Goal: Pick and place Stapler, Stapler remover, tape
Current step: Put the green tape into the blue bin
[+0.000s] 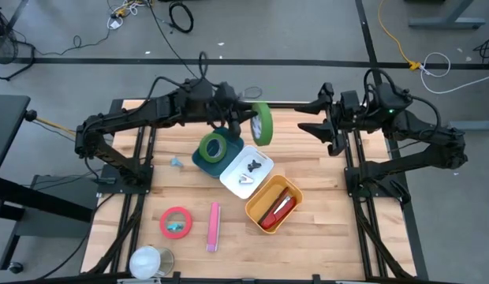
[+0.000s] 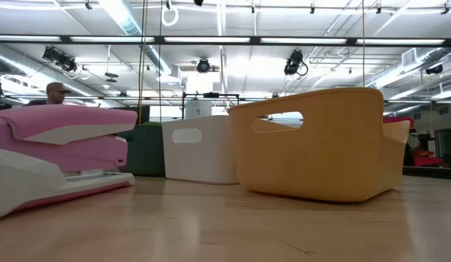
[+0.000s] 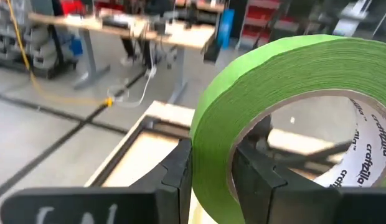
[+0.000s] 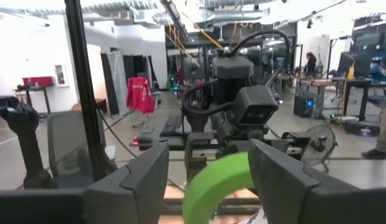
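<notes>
A roll of bright green masking tape (image 1: 263,123) hangs on edge above the far middle of the light wooden table (image 1: 323,229), clamped through its wall by the left gripper (image 1: 253,124), one dark finger (image 3: 178,168) outside the band and the other inside the cardboard core. The roll sits near the table's far edge, just past the white bin. Facing it from the right, the right gripper (image 1: 306,126) hovers close by with its fingers (image 4: 134,171) spread apart and nothing between them, the tape showing in the gap. Below and toward the front, three bins run in a diagonal row, touching: a dark green bin (image 1: 199,159) holding a second green tape roll (image 1: 214,147), a white rectangular bin (image 1: 258,180) holding a black staple remover (image 1: 254,166) and a small metallic piece, and a yellow bin (image 1: 256,207) holding a red stapler (image 1: 277,210). The front-left of the table carries a red tape roll (image 1: 175,222), a pink and white stapler (image 1: 213,226) lying lengthwise, a small light-blue item (image 1: 176,163) and a white round object (image 1: 147,261) at the front edge. The wood on the right side, in front of the right arm, lies open. The black frame rails (image 1: 139,170) border both sides of the table.
</notes>
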Robot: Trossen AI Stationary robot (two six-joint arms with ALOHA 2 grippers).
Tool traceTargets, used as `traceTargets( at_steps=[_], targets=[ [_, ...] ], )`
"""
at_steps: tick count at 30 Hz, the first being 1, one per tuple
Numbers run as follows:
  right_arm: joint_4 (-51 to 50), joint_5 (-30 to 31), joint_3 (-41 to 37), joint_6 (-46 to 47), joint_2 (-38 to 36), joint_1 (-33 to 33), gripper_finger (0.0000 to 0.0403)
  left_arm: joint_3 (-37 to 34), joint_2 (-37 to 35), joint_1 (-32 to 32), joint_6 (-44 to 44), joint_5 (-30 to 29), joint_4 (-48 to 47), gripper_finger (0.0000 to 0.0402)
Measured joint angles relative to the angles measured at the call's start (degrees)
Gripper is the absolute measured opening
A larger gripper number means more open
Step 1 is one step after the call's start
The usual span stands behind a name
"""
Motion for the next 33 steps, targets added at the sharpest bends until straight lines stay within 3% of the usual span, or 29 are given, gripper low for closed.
traceTargets(
  at_steps=[18,33],
  targets=[
    [-2.59,0.0,0.0,0.09,1.89,0.0,0.0194,0.0,0.02,0.01,-12.81,-10.4,-29.72,0.0098],
    [-2.61,0.0,0.02,-0.02,4.45,0.01,0.0194,0.02,2.07,0.84,-20.97,-16.41,-44.79,0.0098]
  ],
)
